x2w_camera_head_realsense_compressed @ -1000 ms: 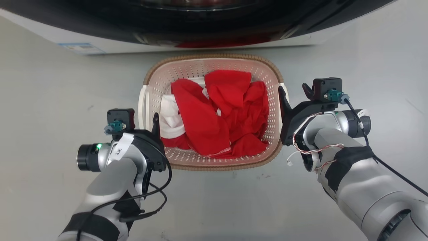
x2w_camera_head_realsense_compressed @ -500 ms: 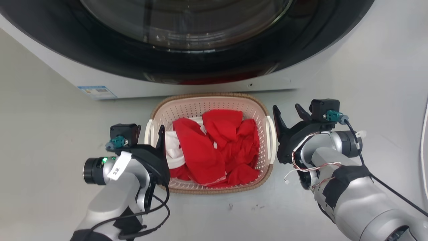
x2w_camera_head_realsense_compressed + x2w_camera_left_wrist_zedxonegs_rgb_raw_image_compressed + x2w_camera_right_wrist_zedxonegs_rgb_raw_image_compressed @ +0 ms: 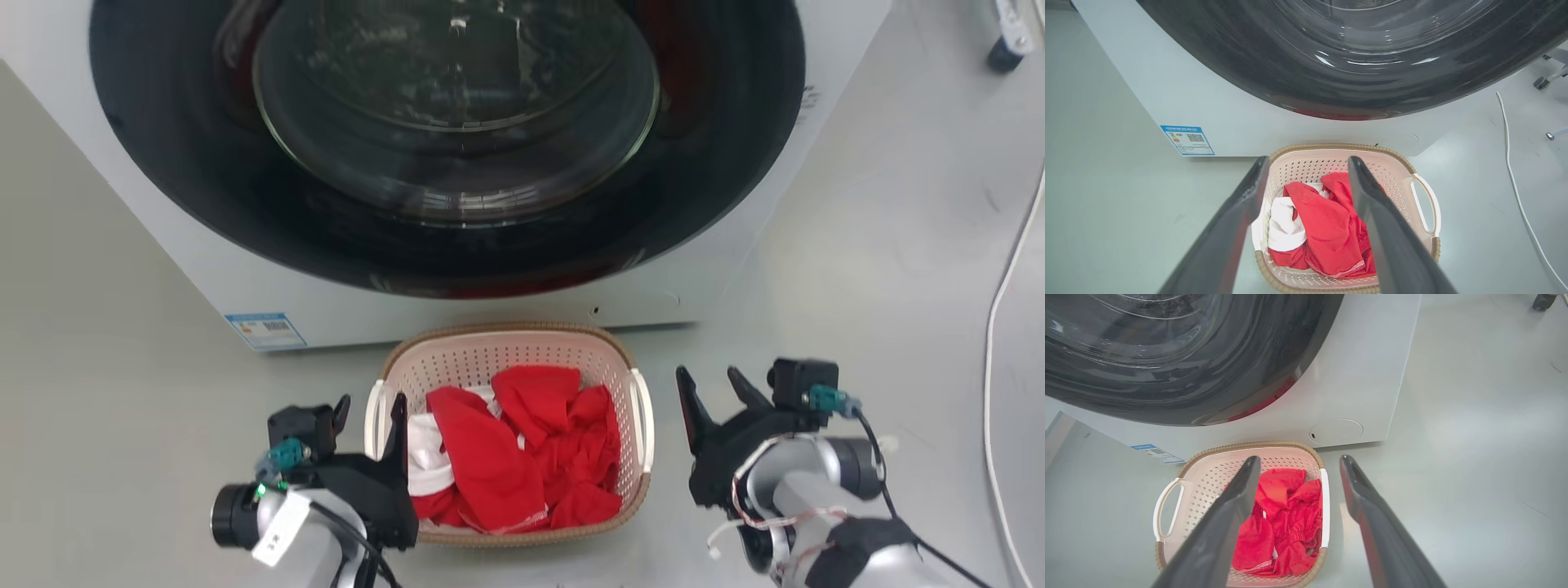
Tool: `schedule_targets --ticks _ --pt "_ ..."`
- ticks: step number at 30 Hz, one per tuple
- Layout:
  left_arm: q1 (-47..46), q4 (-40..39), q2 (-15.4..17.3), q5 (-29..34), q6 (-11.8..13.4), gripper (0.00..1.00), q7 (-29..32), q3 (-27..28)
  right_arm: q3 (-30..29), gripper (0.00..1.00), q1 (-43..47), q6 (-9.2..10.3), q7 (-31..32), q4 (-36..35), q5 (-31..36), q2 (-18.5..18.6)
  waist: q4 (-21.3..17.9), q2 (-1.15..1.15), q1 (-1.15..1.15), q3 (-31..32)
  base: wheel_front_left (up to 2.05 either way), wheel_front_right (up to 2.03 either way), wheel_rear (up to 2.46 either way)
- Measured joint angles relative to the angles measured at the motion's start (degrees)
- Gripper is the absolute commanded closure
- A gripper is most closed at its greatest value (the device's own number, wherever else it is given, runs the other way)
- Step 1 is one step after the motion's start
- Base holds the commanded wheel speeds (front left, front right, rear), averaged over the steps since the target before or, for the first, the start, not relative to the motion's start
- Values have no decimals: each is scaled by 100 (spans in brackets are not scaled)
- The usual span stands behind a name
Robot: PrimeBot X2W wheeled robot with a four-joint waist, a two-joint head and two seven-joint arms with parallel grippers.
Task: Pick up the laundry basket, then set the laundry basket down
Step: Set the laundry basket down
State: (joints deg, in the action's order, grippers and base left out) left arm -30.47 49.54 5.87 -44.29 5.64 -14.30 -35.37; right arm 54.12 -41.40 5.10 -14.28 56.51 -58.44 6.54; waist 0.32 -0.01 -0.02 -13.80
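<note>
Laundry basket [image 3: 506, 330] sits at 12 o'clock; my left gripper [image 3: 371, 404] and right gripper [image 3: 709, 384] gape empty, so a lopsided grab may tip it.

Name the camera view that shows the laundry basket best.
Head view: the whole laundry basket shows, rim to rim, barely overlapped. In both wrist views, dark end effector fingers cross it and its near rim sits at the frame's bottom edge.

I see a white washer [image 3: 204, 269] with a dark round door [image 3: 457, 122] and blue label [image 3: 265, 330]; a white cable [image 3: 988, 359] lies on the floor [image 3: 98, 425].
</note>
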Motion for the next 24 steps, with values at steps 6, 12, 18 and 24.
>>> schedule_targets --ticks 6,12,18,24 --pt "793 -704 137 328 77 0 0 198 -319 0 742 90 0 -552 227 110 0 0 0 513 0 0 0" --pt "1581 -1448 280 671 111 0 0 411 -659 0 1513 152 -1 -1233 556 216 18 0 0 1023 0 0 0" --pt "2291 -2256 396 1029 148 0 -1 723 -1076 0 2177 200 0 -2013 940 380 46 0 0 1413 0 0 0" --pt "2895 -2796 399 1446 149 0 -1 1446 -1641 0 2791 203 -1 -2719 1400 492 70 0 1 1578 0 0 0"
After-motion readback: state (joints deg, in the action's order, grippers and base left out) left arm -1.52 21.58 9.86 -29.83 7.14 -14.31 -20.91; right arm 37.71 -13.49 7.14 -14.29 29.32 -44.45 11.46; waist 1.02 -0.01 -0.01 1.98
